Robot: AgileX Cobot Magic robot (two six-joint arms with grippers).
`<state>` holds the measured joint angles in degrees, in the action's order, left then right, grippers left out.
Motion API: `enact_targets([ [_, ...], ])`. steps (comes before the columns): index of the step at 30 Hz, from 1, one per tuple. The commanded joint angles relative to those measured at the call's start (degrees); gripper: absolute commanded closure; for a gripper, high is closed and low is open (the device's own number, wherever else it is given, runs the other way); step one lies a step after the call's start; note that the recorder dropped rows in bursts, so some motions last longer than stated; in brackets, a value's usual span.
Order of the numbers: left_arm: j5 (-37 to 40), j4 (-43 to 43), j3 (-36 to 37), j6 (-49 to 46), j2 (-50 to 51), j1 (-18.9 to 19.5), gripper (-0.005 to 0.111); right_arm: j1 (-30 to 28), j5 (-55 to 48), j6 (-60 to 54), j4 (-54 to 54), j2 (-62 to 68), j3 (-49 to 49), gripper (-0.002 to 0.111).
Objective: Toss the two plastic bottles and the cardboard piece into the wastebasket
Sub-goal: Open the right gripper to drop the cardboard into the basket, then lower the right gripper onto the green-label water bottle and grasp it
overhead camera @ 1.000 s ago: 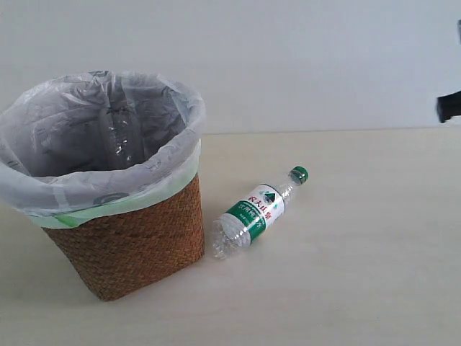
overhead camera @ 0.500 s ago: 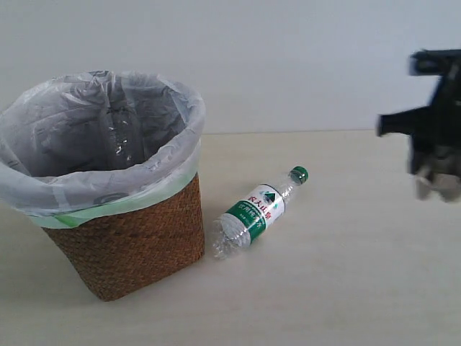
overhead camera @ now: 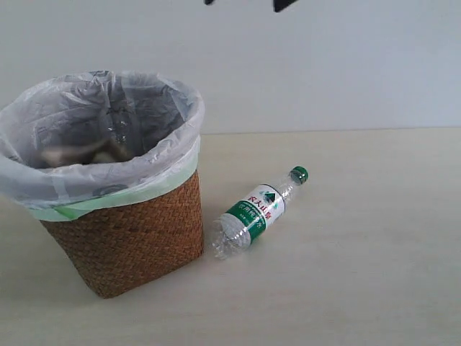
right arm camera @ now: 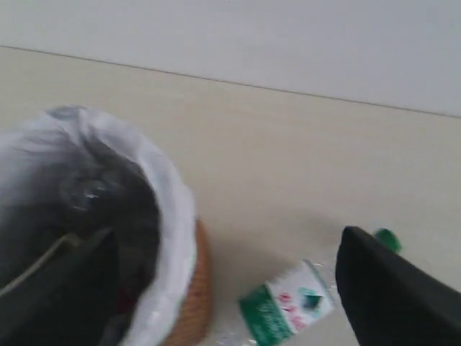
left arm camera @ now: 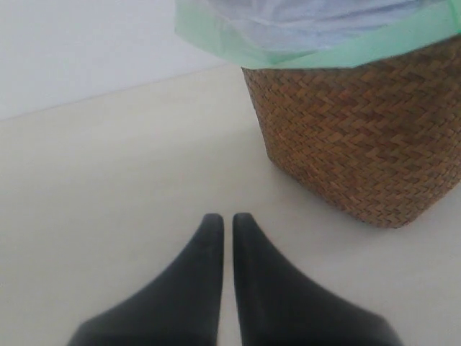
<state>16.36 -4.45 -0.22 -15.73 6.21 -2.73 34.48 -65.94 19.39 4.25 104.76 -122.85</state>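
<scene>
- Count: one wastebasket [overhead camera: 130, 238], one green-label bottle [overhead camera: 258, 210] on the table, one cardboard piece [overhead camera: 68, 153], two grippers.
- A clear ribbed shape sits against the liner inside the basket. Can't confirm it's the second bottle.
- Cardboard piece is inside the basket, still dropping, just below the rim. It shows as a blurred grey-brown patch, orientation unreadable.
- Surface: plain pale cream table [overhead camera: 360, 252]. Blank off-white wall [overhead camera: 324, 65] behind.
- Basket stands upright at the left of the exterior view, with the liner folded over the rim and a pale green band below it.
- Bottle lies on its side, long axis diagonal in the exterior view. Its green cap [overhead camera: 300, 174] points away from the basket toward the wall, and its base sits just beside the wicker wall.
- Left gripper [left arm camera: 222, 220]: jaws pressed together, holding nothing, low over bare table near the basket's foot.
- Right gripper [right arm camera: 229, 241]: fingers [right arm camera: 389, 295] spread wide, nothing between them, high above the basket rim and the bottle.
- Exterior view shows only two dark bits at the top edge, so no gripper state is readable there.
</scene>
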Motion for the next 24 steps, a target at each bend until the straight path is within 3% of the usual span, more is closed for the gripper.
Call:
enact_targets([
  [1, -0.48, -0.49, 0.22, 0.54, -0.11, 0.17, 0.103, -0.26, -4.03, 3.2, 14.88, -0.66, -0.48, 0.035],
  [11, -0.48, -0.49, 0.22, 0.54, -0.11, 0.17, 0.103, -0.26, -4.03, 11.64, 20.1, 2.11, 6.07, 0.035],
  [24, -0.48, -0.49, 0.22, 0.54, -0.11, 0.17, 0.103, -0.15, 2.64, 20.82, 7.96, 14.87, 17.73, 0.035],
])
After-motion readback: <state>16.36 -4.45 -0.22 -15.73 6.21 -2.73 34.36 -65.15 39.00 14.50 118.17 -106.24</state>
